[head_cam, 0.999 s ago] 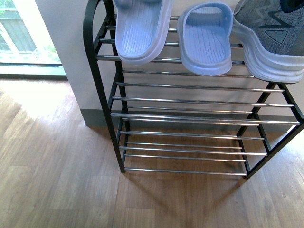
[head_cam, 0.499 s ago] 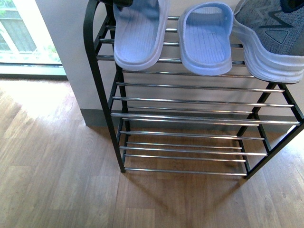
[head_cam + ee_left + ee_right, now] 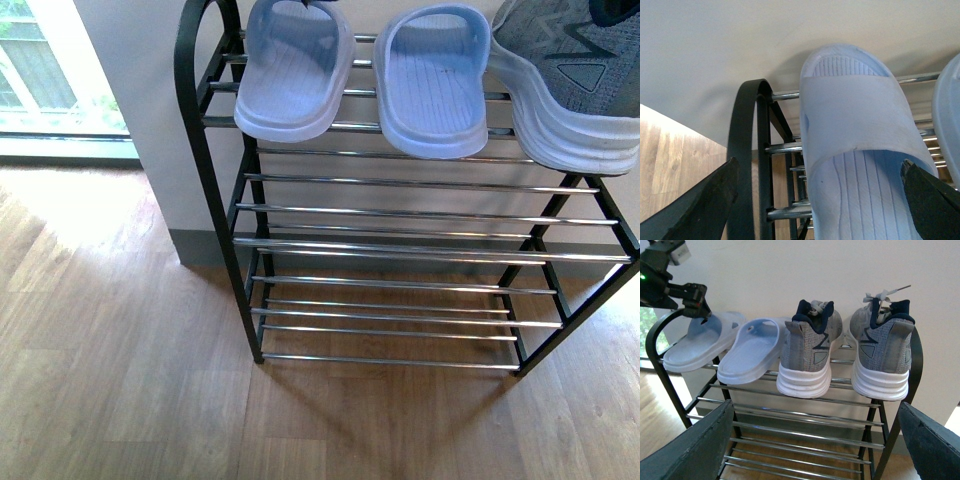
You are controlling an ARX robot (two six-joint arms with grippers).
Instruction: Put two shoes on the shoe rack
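Observation:
The shoe rack stands against the wall, and on its top shelf lie two pale blue slide sandals. To their right rest grey sneakers, heels outward. My left gripper is open. Its fingers stand either side of the left sandal without touching it. From the right wrist view, the left arm hovers just over that sandal. My right gripper is open and holds nothing, back from the rack's front.
Below the top shelf are more tiers of chrome rods between black uprights. A pale wall backs the rack, with a window at the left. Wooden floor spreads in front.
The left sandal has settled flatter onto the top shelf and shifted slightly left. The dark gripper part seen above it half a second ago has almost left the front view.

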